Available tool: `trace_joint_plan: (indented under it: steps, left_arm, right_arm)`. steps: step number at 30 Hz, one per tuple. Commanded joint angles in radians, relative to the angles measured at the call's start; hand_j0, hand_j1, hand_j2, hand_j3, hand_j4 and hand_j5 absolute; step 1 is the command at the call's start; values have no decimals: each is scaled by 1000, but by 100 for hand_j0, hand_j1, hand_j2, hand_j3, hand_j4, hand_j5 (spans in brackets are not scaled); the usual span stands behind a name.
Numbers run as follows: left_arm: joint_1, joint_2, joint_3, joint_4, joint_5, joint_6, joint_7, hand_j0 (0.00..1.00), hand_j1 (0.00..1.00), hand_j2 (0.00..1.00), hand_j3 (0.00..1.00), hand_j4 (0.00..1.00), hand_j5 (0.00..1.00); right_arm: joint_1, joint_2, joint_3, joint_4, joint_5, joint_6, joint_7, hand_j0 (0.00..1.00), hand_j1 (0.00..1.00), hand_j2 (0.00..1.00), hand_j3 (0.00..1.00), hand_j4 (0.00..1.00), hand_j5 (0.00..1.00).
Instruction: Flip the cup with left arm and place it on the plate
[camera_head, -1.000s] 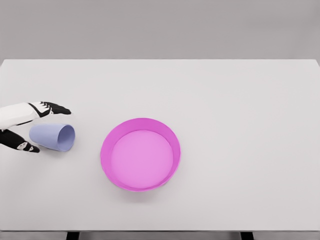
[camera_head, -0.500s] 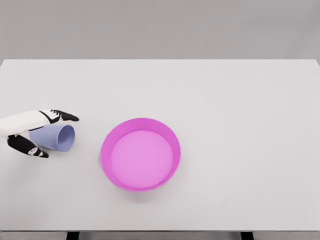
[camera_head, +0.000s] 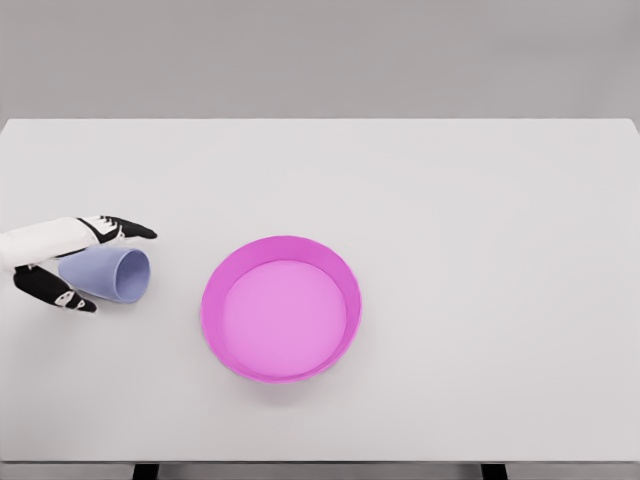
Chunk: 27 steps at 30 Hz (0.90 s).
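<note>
A pale blue cup (camera_head: 108, 273) lies on its side on the white table (camera_head: 450, 220) at the left, its mouth facing right toward the plate. My left hand (camera_head: 120, 270) reaches in from the left edge and straddles the cup. Its fingers (camera_head: 128, 229) stretch along the far side and its thumb (camera_head: 66, 298) sits at the near side, spread and not clenched. The round pink plate (camera_head: 209, 305) with a raised rim stands empty a short way right of the cup. The right arm is not in view.
The table's near edge runs along the bottom of the view and its far edge meets a grey wall. Nothing else stands on it besides the cup and plate.
The left hand has advanced right until fingers and thumb flank the cup, then nearly stopped, the thumb drawing in slightly. The cup and plate have not moved.
</note>
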<state>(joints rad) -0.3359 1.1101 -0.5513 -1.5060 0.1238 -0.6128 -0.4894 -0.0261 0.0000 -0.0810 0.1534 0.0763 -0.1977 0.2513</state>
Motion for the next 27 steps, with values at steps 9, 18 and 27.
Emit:
trace_joint_plan:
  steps: [9,18,27]
  left_arm:
    - [-32,-44,-53,73,-4,2,6,100,100,100,100,100,100]
    - [-31,-42,-68,72,-1,41,-3,99,99,99,99,99,99]
    - [-28,-35,-68,66,31,119,-6,75,75,75,75,75,75]
  right_arm:
    - [0,0,0,0,0,0,0,100,100,100,100,100,100]
    - [0,0,0,0,0,0,0,100,100,100,100,100,100]
    - [0,0,0,0,0,0,0,100,100,100,100,100,100]
